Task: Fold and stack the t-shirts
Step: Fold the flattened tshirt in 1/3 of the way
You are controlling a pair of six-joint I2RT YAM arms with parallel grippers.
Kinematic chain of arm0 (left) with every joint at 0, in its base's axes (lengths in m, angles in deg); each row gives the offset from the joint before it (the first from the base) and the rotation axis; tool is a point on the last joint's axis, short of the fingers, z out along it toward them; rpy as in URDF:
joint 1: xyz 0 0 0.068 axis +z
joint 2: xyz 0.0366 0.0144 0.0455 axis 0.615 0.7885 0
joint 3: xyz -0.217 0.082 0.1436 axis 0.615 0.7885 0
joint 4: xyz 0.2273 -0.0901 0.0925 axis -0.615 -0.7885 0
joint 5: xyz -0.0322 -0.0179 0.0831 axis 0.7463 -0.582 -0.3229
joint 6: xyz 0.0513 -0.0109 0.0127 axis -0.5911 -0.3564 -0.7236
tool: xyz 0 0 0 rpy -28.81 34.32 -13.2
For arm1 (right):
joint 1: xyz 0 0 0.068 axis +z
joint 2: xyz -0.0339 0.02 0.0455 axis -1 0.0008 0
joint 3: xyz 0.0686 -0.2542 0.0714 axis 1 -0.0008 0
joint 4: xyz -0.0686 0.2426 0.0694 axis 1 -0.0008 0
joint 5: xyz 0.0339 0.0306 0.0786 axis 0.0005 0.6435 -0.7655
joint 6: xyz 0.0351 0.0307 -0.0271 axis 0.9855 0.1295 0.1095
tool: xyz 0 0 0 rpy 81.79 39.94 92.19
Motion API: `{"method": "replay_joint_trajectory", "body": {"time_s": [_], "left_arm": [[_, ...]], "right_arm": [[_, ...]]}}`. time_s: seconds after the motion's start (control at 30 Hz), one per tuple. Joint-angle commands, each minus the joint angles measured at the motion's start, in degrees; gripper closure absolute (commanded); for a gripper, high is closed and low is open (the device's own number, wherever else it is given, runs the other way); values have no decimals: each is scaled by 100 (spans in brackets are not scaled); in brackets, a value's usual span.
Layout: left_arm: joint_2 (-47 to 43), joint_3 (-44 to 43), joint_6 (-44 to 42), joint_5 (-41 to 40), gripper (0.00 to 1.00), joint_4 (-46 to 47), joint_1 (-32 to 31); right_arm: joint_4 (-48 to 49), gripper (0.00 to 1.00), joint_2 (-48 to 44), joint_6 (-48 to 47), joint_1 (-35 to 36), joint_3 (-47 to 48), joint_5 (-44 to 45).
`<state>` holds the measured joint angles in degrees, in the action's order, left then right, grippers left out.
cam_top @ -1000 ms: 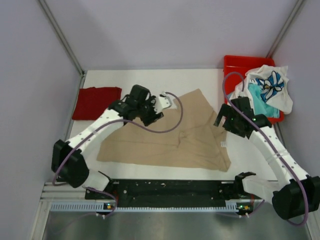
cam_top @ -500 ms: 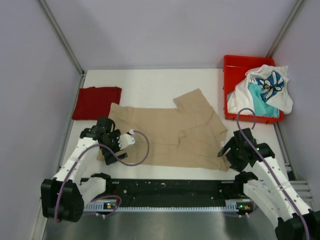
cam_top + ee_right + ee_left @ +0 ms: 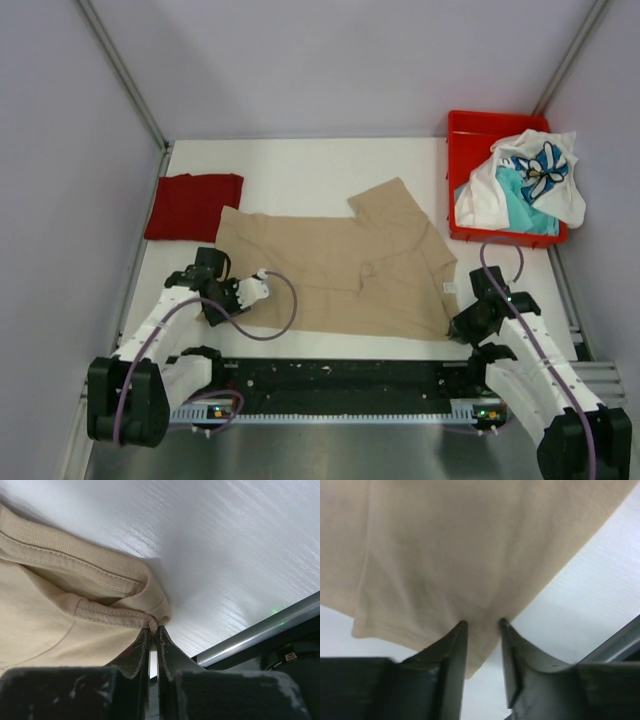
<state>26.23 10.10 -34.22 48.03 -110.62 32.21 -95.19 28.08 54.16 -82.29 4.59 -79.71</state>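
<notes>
Four t-shirts are in view. One tan t-shirt [image 3: 330, 275] lies spread open across the middle of the white table [image 3: 300, 165], one sleeve pointing to the far side. One dark red t-shirt [image 3: 193, 205] lies folded flat at the far left, just beside the tan one's far left corner. The other two are heaped at the far right in the single red bin [image 3: 470, 130]: one white t-shirt [image 3: 540, 170] with blue print draped over the bin's rim, and one teal t-shirt [image 3: 520, 212] showing from under it. Two arms reach in from the near edge, one at each near corner of the tan cloth. The left gripper [image 3: 482, 624] is down on the near left corner; its two fingers [image 3: 455, 645] stand a narrow gap apart, not closed, and the corner of the cloth lies in that gap with bare table to its right. The right gripper [image 3: 153, 628] is at the near right corner, its two fingers pressed together with the stitched hem of the tan cloth pinched at their tips, the fabric bunched into a small fold there above the table's near rail.
</notes>
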Motion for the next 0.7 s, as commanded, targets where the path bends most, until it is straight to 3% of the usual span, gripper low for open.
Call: {"method": "replay_joint_trajectory", "body": {"time_s": [0.0, 0.03, 0.07, 0.47, 0.67], "left_arm": [[-213, 82, 142, 475, 77, 47, 20], [-240, 47, 195, 493, 94, -41, 20], [-257, -6, 308, 476, 100, -111, 20], [-645, -762, 652, 150, 100, -2290, 20], [-618, -885, 486, 185, 100, -2696, 11]], "right_arm": [[-4, 100, -35, 40, -510, 11, -23], [-162, 100, 17, 22, -650, 54, -32], [-320, 100, 70, -4, -730, 116, -32], [-1727, 100, -78, -101, -933, 1117, -278], [-1833, 100, -220, -330, -933, 1206, -436]]}}
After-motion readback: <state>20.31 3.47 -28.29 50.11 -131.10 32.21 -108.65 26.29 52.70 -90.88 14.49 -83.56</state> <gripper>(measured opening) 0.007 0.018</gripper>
